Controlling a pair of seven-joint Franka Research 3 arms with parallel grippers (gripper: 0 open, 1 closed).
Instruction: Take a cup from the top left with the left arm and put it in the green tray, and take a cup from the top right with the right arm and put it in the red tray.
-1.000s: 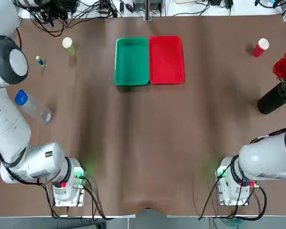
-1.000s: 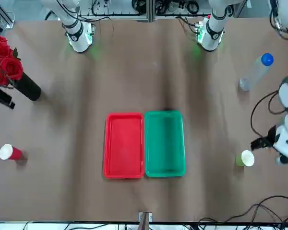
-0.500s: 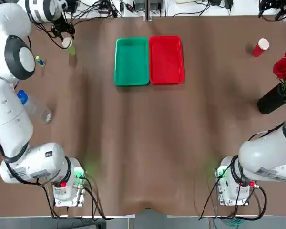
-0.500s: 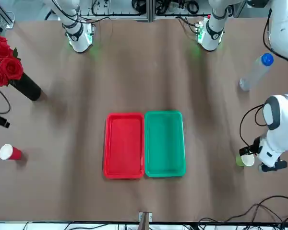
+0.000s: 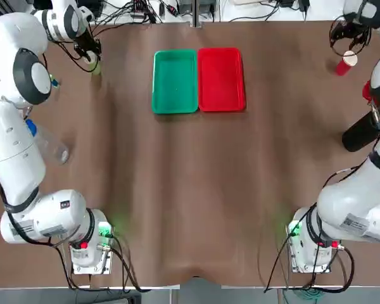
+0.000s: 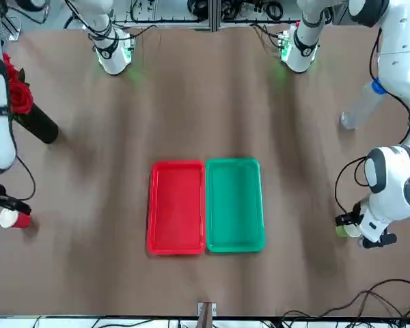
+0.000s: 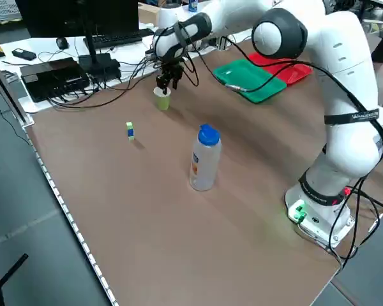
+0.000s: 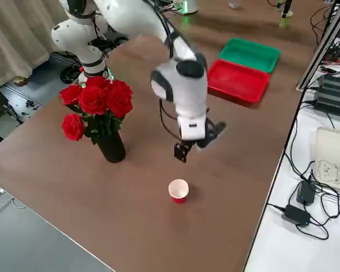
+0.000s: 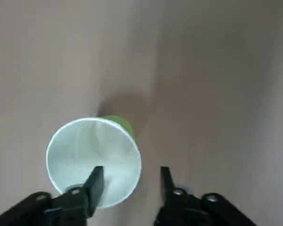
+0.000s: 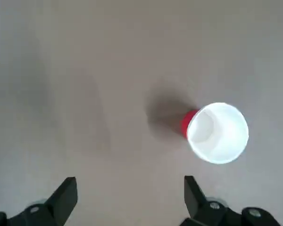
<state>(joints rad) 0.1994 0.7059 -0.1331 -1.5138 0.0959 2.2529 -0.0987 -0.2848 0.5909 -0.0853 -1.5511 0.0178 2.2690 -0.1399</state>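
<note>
Currently the left gripper sits low over the yellow-green cup at the surface's far left, fingers part-way apart, 1 finger inside the cup's rim, 1 outside; no firm grip visible. Right gripper hangs above the red cup, fingers spread wide, holding nothing, cup upright just beside it. Green tray and red tray lie touching, mid-surface, far side.
</note>
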